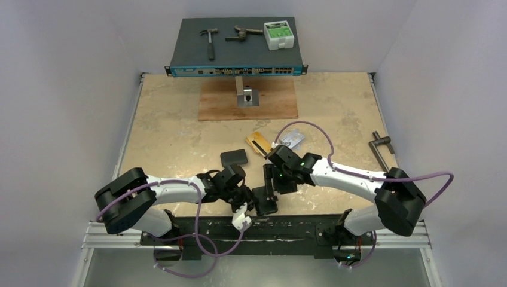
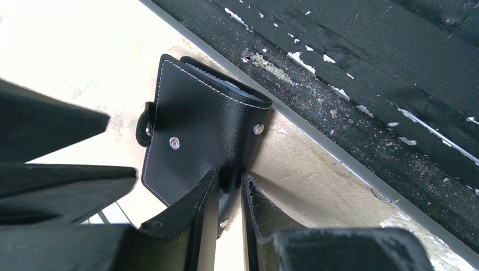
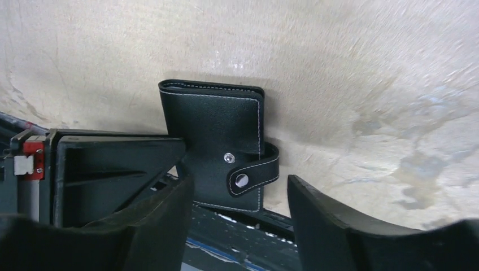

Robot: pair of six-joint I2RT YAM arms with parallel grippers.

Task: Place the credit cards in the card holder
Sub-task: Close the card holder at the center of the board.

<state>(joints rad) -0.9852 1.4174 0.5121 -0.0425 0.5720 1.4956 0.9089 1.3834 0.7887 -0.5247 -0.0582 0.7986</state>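
**Card holder pinched at the table's near edge, tab unfastened**

The left fingers (image 2: pixel 195 217) are clamped on one edge of the card holder (image 2: pixel 203 118), which rises toward 12 o'clock from them. The right fingers (image 3: pixel 339 226) stand apart. The holder lies dead ahead of them at 12 o'clock, its long axis up the frame and its snap tab (image 3: pixel 254 169) unsnapped. Seen from above, the holder sits between both wrists. The gold card (image 1: pixel 258 142) and the silver-grey card (image 1: pixel 293 139) lie flat at 12 o'clock, nearer the right arm. The table (image 1: pixel 179 131) is pale and smooth. A dark rail (image 2: pixel 367 73) crowds the holder at 2 o'clock.
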